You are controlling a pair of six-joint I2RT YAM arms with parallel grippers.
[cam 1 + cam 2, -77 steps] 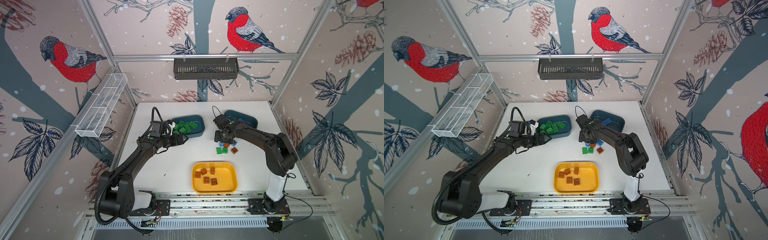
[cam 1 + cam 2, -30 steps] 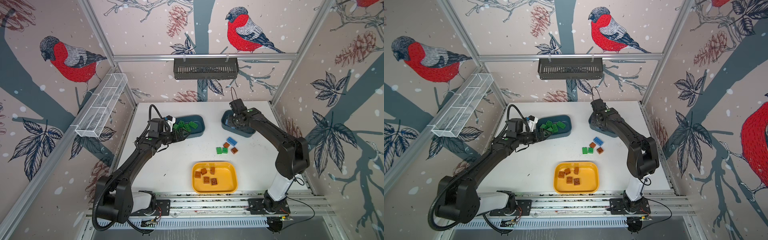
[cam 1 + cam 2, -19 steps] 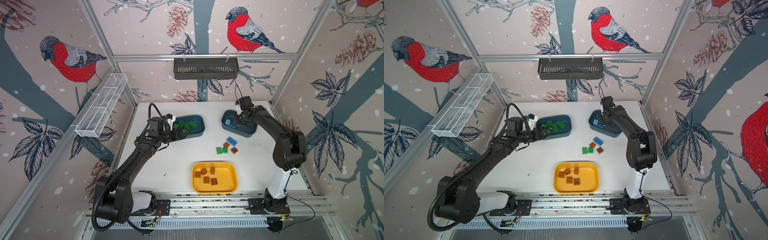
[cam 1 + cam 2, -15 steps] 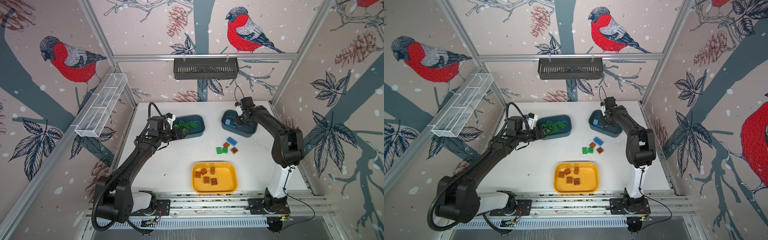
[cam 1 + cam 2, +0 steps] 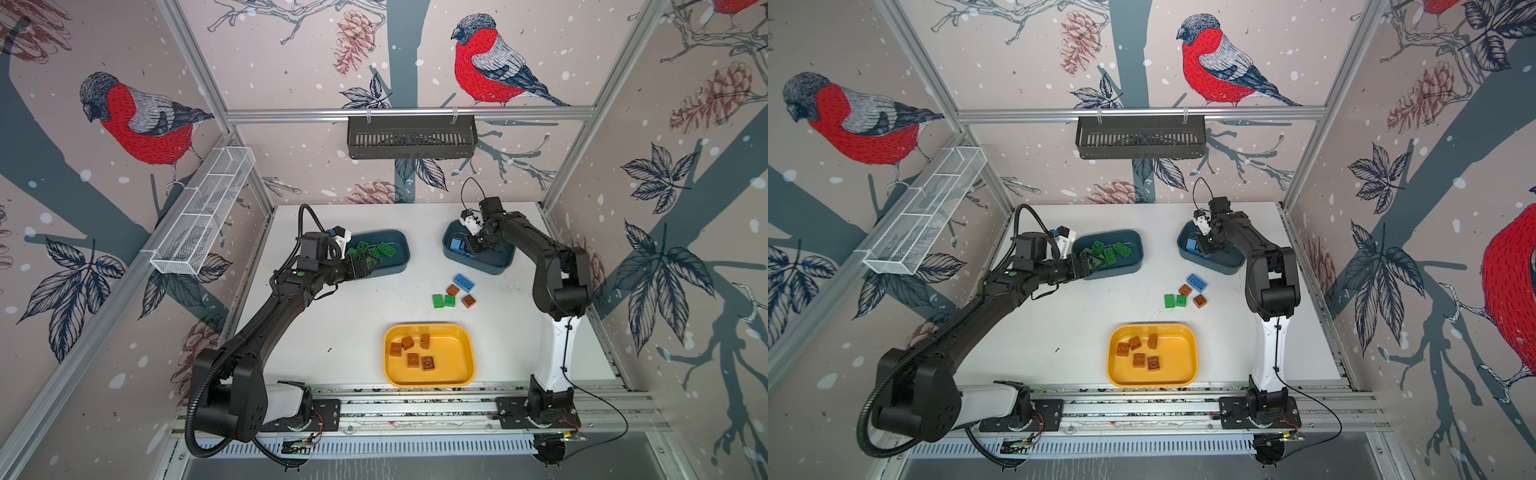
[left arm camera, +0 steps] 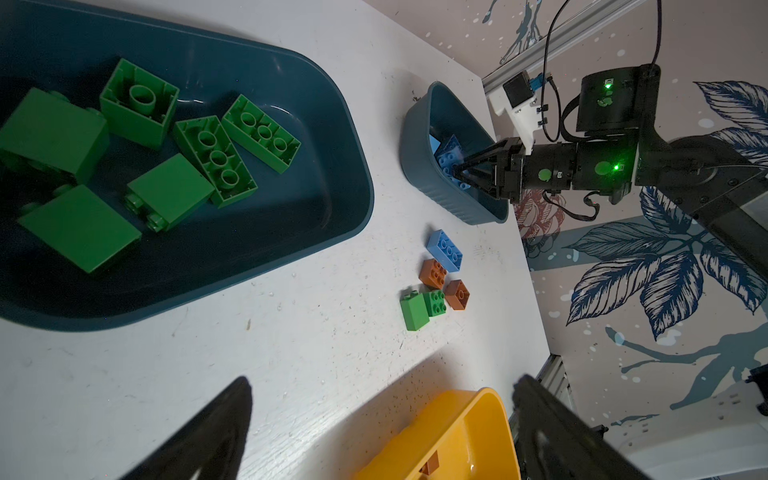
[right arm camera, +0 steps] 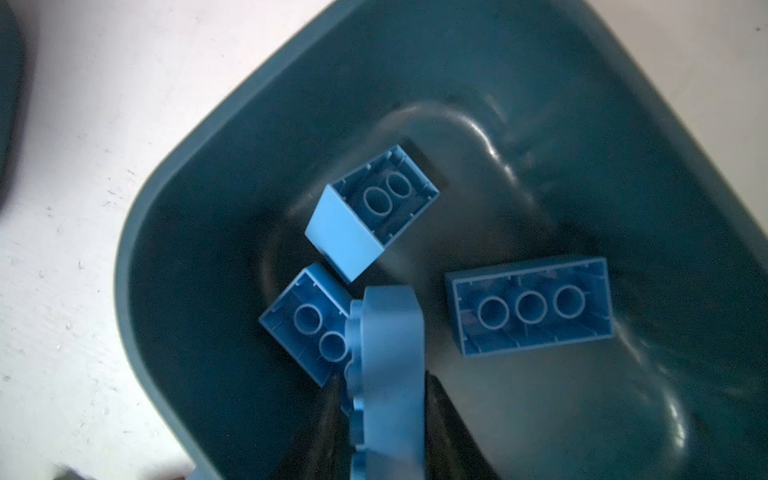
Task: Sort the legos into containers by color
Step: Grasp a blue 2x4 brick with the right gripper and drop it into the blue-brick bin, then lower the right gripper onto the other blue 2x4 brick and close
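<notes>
My right gripper (image 5: 471, 247) (image 7: 382, 378) is down inside the right teal tub (image 5: 490, 266), shut on a light blue lego (image 7: 386, 353) held edge-on between its fingers. Three more blue legos (image 7: 528, 305) lie on that tub's floor. My left gripper (image 5: 372, 266) (image 6: 384, 380) hangs open and empty at the near edge of the left teal tub (image 5: 405, 249), which holds several green legos (image 6: 237, 145). On the table between the tubs and the yellow tray (image 5: 453, 357) lie a blue lego (image 5: 464, 283), two brown legos (image 5: 468, 301) and two green legos (image 5: 438, 301). Several brown legos (image 5: 411, 353) lie in the tray.
A black slotted basket (image 5: 411, 141) hangs on the back wall. A white wire rack (image 5: 203, 216) runs along the left wall. The arms' base rail (image 5: 415, 405) lines the front edge, just in front of the yellow tray.
My right gripper has carried a blue lego from the loose pile to the right tub and gone down into it. The left gripper has stayed open by the green tub.
</notes>
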